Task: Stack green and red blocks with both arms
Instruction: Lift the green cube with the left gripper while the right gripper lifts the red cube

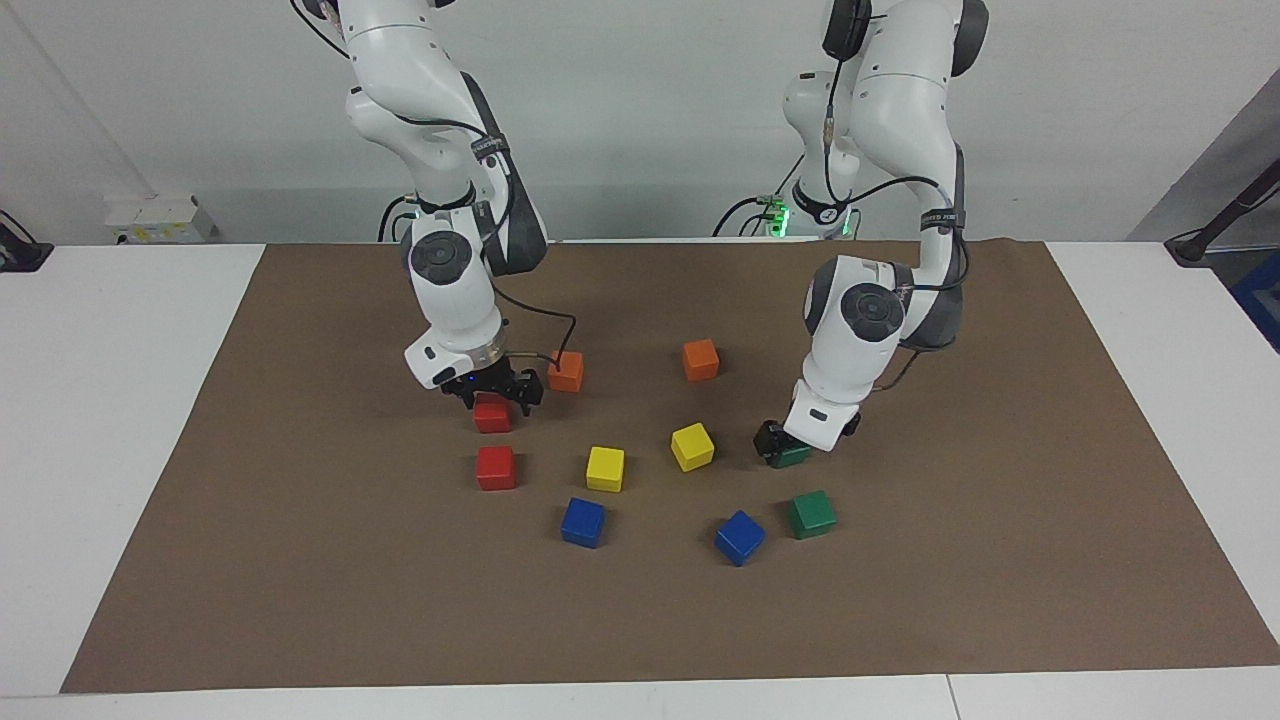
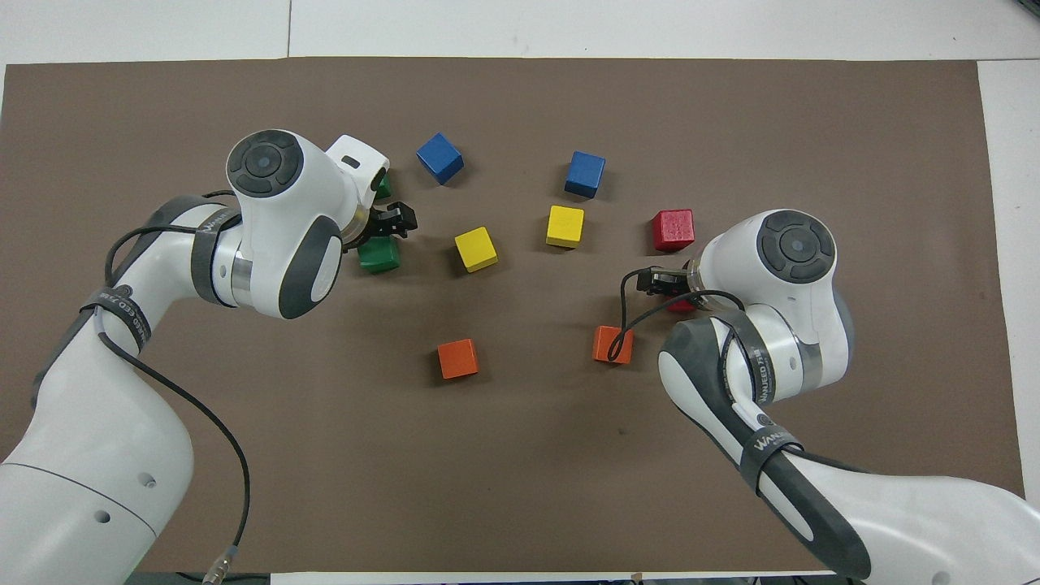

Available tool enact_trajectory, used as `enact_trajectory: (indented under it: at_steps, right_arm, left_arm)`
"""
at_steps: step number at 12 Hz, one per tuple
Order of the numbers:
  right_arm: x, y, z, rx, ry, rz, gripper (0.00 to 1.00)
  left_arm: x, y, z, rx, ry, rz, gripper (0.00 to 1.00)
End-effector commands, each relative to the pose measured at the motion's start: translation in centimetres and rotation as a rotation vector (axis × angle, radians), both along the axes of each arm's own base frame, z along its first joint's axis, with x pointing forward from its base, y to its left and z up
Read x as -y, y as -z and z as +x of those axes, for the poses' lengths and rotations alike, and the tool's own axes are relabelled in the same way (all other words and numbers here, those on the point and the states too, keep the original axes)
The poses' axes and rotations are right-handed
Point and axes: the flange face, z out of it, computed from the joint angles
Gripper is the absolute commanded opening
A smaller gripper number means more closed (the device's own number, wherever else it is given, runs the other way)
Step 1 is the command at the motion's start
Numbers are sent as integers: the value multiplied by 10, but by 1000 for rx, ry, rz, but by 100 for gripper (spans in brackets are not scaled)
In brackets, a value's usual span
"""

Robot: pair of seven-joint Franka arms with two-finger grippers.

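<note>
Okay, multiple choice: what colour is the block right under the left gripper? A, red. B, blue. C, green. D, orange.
C: the left gripper is down on a green block, while the right gripper is at a red block.
</note>
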Motion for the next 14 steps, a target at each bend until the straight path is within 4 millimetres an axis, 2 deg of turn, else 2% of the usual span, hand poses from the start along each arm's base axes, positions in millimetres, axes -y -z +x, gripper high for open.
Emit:
enact_trajectory:
  at_steps: [1, 3, 4, 5, 6, 7, 8, 9, 10, 12, 13, 14]
  right_arm:
    - [4, 8, -9, 23, -24, 15, 100]
    - [5, 11, -10, 27, -43, 15, 100]
    - [11, 14, -9, 23, -66, 12, 83]
    - [11, 16, -9, 19, -77, 11, 52]
    - [12, 13, -6, 16, -77, 11, 27]
    - [14, 5, -1, 19, -74, 12, 9]
    - [15, -10, 6, 4, -72, 9, 0]
    - [30, -30, 21, 0, -74, 2, 0]
    - [58, -48, 36, 3, -112, -9, 0]
    - [131, -73, 55, 23, -200, -12, 0]
    - [165, -76, 58, 33, -233, -16, 0]
    - [188, -76, 59, 44, -255, -20, 0]
  left_arm:
    - [2, 12, -10, 37, -9, 12, 100]
    - [0, 19, -15, 40, -10, 10, 98]
    - [0, 20, -16, 37, -9, 12, 94]
    - [1, 20, -17, 37, -10, 11, 84]
    - [1, 19, -17, 38, -10, 11, 62]
    - [0, 20, -17, 37, -7, 15, 21]
    - [-1, 20, -17, 40, 12, 26, 0]
    - [0, 21, -18, 38, 19, 32, 0]
    - [0, 20, -17, 39, 19, 32, 0]
    - [-8, 12, -10, 42, 11, 33, 0]
    - [-21, 1, -6, 44, 19, 39, 0]
    - [-63, -15, 4, 32, 49, 51, 0]
